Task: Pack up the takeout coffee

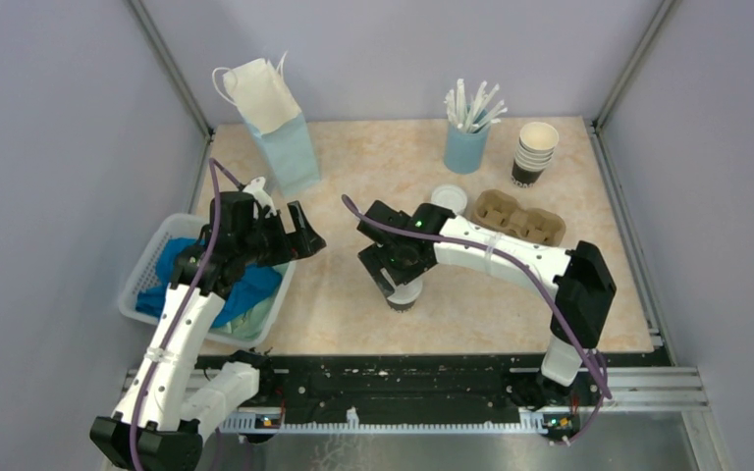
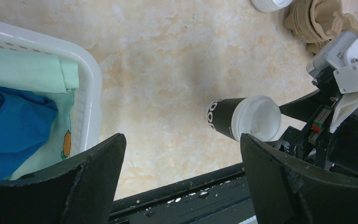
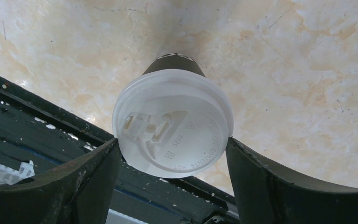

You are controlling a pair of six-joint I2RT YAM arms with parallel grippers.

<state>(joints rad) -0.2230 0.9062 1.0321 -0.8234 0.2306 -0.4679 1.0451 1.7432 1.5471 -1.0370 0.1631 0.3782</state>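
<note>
The takeout coffee (image 1: 404, 294) is a dark paper cup with a white dome lid (image 3: 172, 123); it stands upright on the table near the front edge. My right gripper (image 3: 172, 140) reaches down over it, with its fingers opening just above the lid. From the left wrist the cup (image 2: 242, 119) shows to the right, with the right arm's fingers at its lid. My left gripper (image 2: 182, 136) hangs wide open above the table beside the basket, holding nothing.
A white basket (image 1: 147, 270) with blue cloth sits at the left. A blue-and-white paper bag (image 1: 280, 128) stands at the back left. At the back right are a blue holder of straws (image 1: 466, 147), stacked cups (image 1: 535, 152), a pulp cup carrier (image 1: 520, 218) and a loose lid (image 1: 449, 198).
</note>
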